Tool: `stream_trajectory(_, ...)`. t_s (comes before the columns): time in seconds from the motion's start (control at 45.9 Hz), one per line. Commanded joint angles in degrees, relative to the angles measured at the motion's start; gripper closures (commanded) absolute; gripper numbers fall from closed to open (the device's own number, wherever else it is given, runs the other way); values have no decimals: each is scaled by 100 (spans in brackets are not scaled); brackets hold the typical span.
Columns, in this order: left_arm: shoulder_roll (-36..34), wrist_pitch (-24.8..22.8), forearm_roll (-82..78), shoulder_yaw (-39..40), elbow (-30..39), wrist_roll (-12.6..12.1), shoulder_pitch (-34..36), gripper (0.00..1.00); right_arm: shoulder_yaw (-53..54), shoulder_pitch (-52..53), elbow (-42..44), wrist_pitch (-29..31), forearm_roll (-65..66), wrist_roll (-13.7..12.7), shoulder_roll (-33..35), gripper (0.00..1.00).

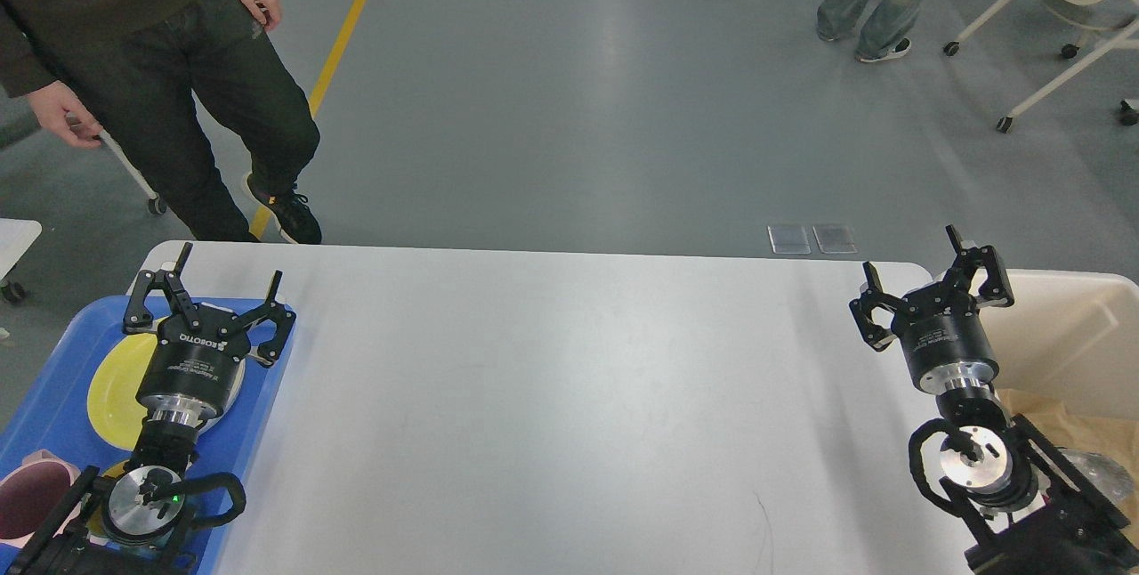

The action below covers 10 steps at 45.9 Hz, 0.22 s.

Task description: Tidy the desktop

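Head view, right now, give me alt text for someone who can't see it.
A plain white desktop fills the view, with the robot's left pincer open over a blue tray holding a yellow plate, and its right pincer open beside a cream bin. A person in dark clothes stands beyond the far left corner.

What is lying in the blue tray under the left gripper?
In the blue tray, a yellow plate sits below the open left gripper, and a pink cup nearer me. The arm covers part of the plate and whatever lies beneath it.
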<state>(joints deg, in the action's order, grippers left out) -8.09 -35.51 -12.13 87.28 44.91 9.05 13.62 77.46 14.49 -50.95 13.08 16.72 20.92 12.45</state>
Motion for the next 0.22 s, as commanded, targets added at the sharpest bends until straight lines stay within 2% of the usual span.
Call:
stream_trajectory(0.0, 0, 0, 0, 0, 0, 0, 0, 4, 5, -122, -222, -77, 139, 123, -32, 0)
stream_trajectory(0.196, 0, 0, 0, 0, 0, 0, 0, 4, 41, -140, -310, -77, 112, 123, -102, 0)
